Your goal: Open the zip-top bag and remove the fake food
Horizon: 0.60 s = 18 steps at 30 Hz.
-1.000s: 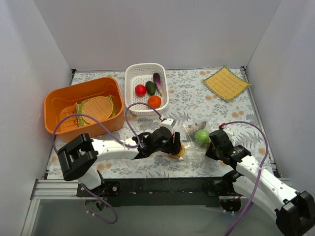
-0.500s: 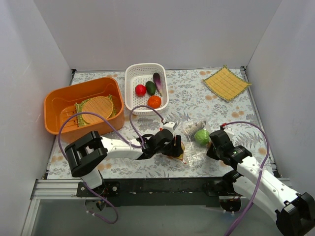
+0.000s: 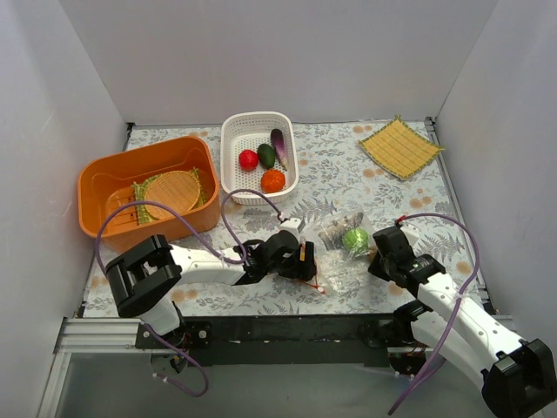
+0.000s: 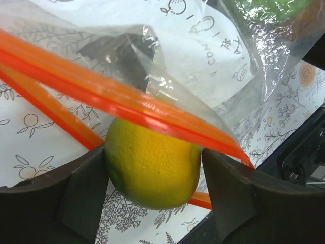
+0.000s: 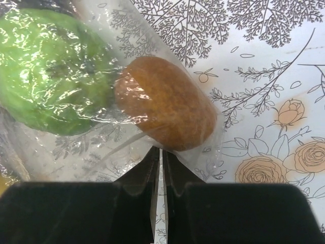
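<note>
Left gripper, from above, is working at the mouth of the zip-top bag lying between the arms, the right gripper anchoring its far end. Left wrist view is showing it clasping a yellow fruit under the orange zipper strip, so pulling straight out seems best. At the right wrist, closed jaws are pinching the film beside a brown piece and green fruit

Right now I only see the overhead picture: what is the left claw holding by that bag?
Observer: The left claw grips a yellow fruit at the mouth of the zip-top bag, between its two orange zipper strips.
Operator: And the other one?
Observer: The right claw is shut, pinching the clear plastic next to a round brown piece.
Operator: I spot something green.
Observer: That green piece sits beside the brown one, both under the plastic.
</note>
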{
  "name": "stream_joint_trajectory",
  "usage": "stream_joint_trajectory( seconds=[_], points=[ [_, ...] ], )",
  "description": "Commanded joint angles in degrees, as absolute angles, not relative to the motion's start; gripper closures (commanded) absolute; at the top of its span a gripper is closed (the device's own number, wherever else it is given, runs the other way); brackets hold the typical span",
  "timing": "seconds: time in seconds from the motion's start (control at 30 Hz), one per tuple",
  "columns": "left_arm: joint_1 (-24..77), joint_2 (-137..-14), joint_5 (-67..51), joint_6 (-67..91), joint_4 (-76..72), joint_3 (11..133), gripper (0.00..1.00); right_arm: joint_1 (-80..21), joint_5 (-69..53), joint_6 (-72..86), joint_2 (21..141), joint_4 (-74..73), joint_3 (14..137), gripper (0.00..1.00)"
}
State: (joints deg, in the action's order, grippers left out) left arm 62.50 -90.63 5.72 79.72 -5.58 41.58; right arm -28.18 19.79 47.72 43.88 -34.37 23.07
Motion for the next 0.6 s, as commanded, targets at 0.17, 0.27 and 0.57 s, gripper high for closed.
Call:
stream_joint_trajectory(
  seconds=[0.17,0.27,0.57],
  points=[
    [59.94,-83.59,7.29,79.63,-5.02,39.55,0.62,-25.58,21.36,45.88,43.85,-33.49,24.96,0.87],
    [59.41,-81.65,7.47,79.02,-2.12,40.95,0.66,-25.31,20.66,45.62,44.3,-33.05,24.7,0.87],
    [59.15,-86.82,0.1,76.11,-1.31,41.84,0.48,-25.14,15.75,43.51,43.42,-31.99,26.71,0.84]
  ],
)
